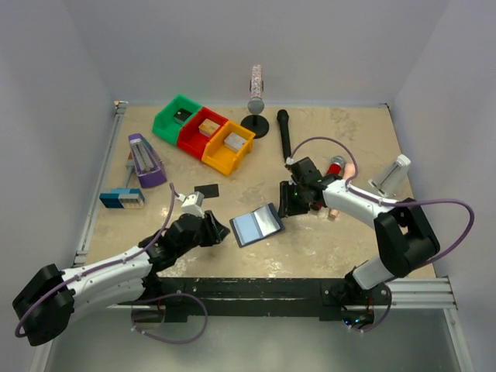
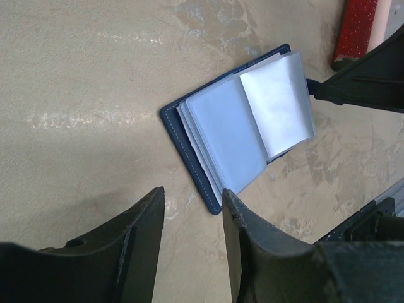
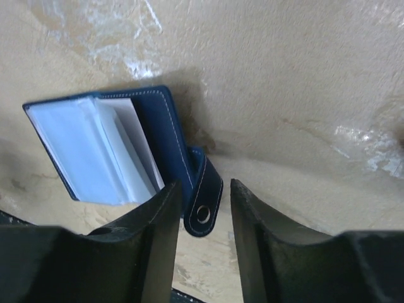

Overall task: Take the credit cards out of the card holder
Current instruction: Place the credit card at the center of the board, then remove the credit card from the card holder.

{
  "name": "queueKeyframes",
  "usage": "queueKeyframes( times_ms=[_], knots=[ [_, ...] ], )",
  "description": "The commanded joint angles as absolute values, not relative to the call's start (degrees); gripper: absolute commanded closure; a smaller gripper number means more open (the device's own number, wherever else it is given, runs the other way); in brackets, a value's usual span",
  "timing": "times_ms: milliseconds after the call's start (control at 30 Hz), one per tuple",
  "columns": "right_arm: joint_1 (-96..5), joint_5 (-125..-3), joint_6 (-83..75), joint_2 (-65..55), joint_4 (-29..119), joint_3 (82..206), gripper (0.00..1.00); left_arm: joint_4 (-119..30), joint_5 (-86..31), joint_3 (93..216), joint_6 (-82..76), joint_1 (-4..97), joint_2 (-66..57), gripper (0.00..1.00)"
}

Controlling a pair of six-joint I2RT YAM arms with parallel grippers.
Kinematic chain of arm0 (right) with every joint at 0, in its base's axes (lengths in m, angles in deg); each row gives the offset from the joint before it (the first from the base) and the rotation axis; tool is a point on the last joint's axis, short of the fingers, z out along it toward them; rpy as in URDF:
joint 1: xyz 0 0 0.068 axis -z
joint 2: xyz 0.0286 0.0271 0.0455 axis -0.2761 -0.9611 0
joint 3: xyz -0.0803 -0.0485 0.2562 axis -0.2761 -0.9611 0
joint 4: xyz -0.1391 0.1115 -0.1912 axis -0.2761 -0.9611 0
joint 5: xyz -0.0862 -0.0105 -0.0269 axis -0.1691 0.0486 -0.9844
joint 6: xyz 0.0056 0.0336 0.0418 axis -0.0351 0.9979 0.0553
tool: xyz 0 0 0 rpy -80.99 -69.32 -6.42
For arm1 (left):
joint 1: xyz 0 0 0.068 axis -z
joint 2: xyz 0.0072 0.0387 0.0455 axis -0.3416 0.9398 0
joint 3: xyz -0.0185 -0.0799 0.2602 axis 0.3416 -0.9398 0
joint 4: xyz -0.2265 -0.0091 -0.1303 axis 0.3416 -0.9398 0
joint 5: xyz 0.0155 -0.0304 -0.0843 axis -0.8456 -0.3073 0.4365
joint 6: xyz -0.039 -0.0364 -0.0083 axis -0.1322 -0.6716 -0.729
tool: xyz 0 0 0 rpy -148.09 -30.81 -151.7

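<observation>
The card holder (image 1: pixel 257 225), a dark blue bifold wallet, lies open at the table's middle with its pale blue-grey sleeves up. It also shows in the left wrist view (image 2: pixel 227 132) and the right wrist view (image 3: pixel 82 145). My left gripper (image 1: pixel 224 231) is open and empty, just off the wallet's left corner (image 2: pixel 192 202). My right gripper (image 1: pixel 284 208) is open at the wallet's right edge, its fingers either side of the snap tab (image 3: pixel 205 196) without closing on it. A black card (image 1: pixel 207 189) lies on the table behind my left gripper. The tan-gold and silvery cards are in the red and yellow bins.
Green (image 1: pixel 175 118), red (image 1: pixel 200 132) and yellow (image 1: pixel 229 147) bins stand at the back left. A purple block (image 1: pixel 146 160) and a blue-and-grey block (image 1: pixel 122 198) lie at the left. A black microphone (image 1: pixel 284 132), a red object (image 1: pixel 335 167) and a white object (image 1: pixel 390 175) lie to the right.
</observation>
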State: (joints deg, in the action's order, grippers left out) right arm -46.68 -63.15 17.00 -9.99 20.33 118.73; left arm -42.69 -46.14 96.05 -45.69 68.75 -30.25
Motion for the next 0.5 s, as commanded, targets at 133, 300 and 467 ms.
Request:
queueKeyframes(
  times_ms=[133,300,467],
  knots=[
    [-46.1,-62.9,14.8,-11.4,19.2,121.8,0.82,-38.5,-44.8,95.6,-45.7,68.8,-32.1,0.54],
    [-46.1,-62.5,15.7,-7.7,19.2,117.8,1.0,-35.7,-43.3,96.0,-44.8,68.8,-29.5,0.54],
    [-46.2,-60.4,18.0,-4.9,21.6,113.1,1.0,-34.2,-42.6,97.7,-44.3,68.8,-24.8,0.54]
  ],
)
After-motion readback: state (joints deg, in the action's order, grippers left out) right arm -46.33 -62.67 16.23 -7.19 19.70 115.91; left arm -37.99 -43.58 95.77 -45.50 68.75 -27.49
